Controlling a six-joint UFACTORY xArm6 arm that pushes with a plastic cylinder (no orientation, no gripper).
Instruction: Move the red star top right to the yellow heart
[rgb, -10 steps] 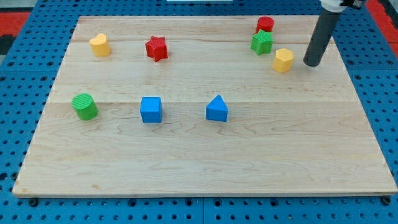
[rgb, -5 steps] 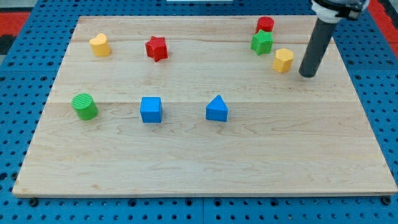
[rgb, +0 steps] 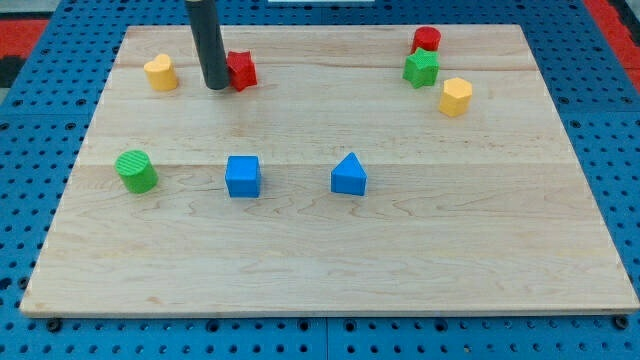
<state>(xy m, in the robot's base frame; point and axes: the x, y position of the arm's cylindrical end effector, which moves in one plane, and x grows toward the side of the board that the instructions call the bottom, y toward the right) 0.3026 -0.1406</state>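
The red star sits near the view's top left on the wooden board. The yellow heart lies to its left, apart from it. My tip stands between them, right against the red star's left side, and the rod hides part of the star. The rod rises out of the view's top.
A red cylinder, a green star and a yellow hexagon cluster at the view's top right. A green cylinder, a blue cube and a blue triangle line the middle.
My tip has swept from beside the yellow hexagon at the right across to the red star's left side. The red star has shifted slightly left and up.
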